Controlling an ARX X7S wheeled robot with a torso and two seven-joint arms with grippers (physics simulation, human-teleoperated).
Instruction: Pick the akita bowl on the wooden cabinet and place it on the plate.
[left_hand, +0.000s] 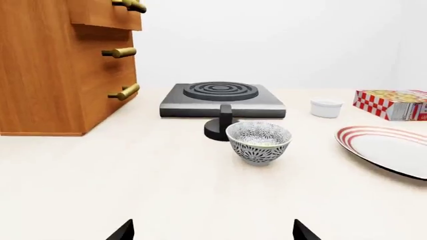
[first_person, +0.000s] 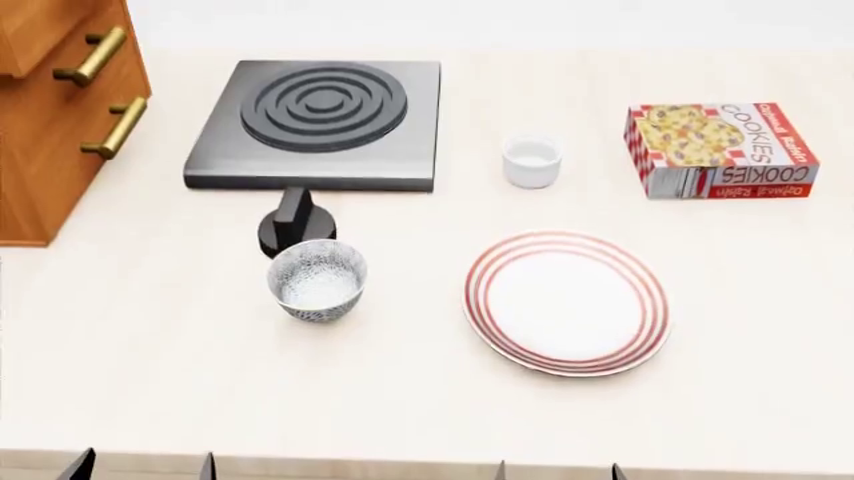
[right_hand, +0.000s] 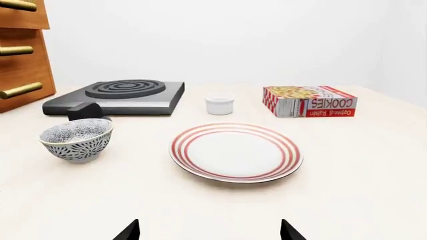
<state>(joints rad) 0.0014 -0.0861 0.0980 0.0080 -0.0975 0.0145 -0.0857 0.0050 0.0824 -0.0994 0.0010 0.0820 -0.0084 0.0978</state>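
The wooden cabinet (first_person: 47, 130) stands at the far left, with only its drawer fronts and brass handles in view. Its top is out of view, so the akita bowl on it does not show. A look-alike dark-patterned bowl (first_person: 316, 280) stands upright on the table, in front of the stove's knob and left of the plate (first_person: 567, 302). That white, red-ringed plate is bare. My left gripper (first_person: 144, 468) and right gripper (first_person: 558, 470) hang open at the near table edge, holding nothing. The left wrist view faces the patterned bowl (left_hand: 259, 142); the right wrist view faces the plate (right_hand: 235, 151).
A grey stove (first_person: 320, 120) with a ring burner sits at the back, with its black knob (first_person: 294, 225) just behind the patterned bowl. A small plain white cup (first_person: 530, 162) and a red cookie box (first_person: 718, 150) stand behind the plate.
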